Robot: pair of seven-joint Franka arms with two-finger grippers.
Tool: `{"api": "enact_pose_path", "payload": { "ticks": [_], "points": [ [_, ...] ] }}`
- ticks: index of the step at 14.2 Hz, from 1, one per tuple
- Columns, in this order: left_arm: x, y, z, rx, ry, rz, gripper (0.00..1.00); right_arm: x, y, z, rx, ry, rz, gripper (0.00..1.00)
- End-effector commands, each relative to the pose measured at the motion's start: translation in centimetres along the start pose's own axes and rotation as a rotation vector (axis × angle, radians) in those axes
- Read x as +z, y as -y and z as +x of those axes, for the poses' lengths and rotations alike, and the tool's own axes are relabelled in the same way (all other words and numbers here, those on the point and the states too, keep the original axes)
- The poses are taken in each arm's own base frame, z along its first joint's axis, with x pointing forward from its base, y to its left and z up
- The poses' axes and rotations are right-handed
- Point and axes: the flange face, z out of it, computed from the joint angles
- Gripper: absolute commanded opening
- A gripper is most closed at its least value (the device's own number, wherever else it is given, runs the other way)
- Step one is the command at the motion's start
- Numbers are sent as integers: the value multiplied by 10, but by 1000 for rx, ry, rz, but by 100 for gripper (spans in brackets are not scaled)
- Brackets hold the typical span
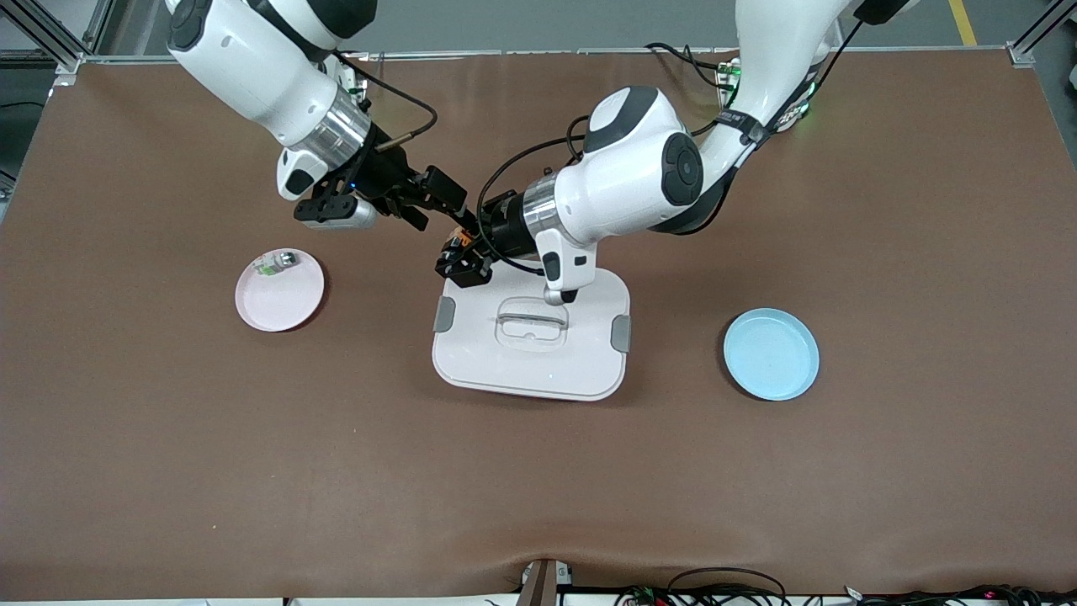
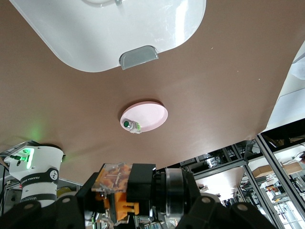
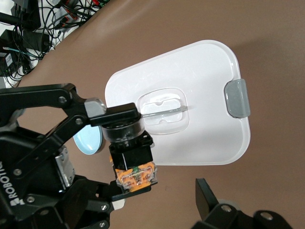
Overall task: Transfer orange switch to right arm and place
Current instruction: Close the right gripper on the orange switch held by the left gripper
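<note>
Looking down from the front view, you see the left gripper (image 1: 464, 255) clamped on the small black cylindrical orange switch (image 1: 459, 242), held in the air over the edge of the white rounded plastic lid (image 1: 513, 370) that lies farthest from the camera. The right gripper (image 1: 437, 202) hovers just beside it, fingers spread wide and holding nothing. A pink round plate (image 1: 290, 303) carrying a small clear and green part (image 1: 276, 263) lies toward the right arm's end; a light blue round plate (image 1: 771, 353) lies toward the left arm's end. Bare brown table (image 1: 538, 488) surrounds all three.

From the left wrist view, you see the switch (image 2: 125, 185) in the jaws, the lid (image 2: 157, 33) and pink plate (image 2: 150, 114) below.

From the right wrist view, you see the left gripper's fingers (image 3: 119, 113) pinching the switch (image 3: 129, 148) over the lid (image 3: 209, 95), with one right fingertip (image 3: 206, 194) apart from it.
</note>
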Motion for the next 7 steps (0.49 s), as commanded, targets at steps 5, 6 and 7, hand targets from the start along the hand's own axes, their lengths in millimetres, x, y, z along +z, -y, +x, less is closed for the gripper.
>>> {"api": "enact_pose_path", "payload": {
  "ticks": [5,6,7],
  "points": [
    [5,-2,-10,-16,27,-23,0,13,-1,3,1,8,10,100],
    [6,-1,-11,-15,27,-22,0,17,-1,5,4,1,12,100],
    [7,0,-13,-9,28,-21,0,16,0,5,3,-7,19,100]
  ]
}}
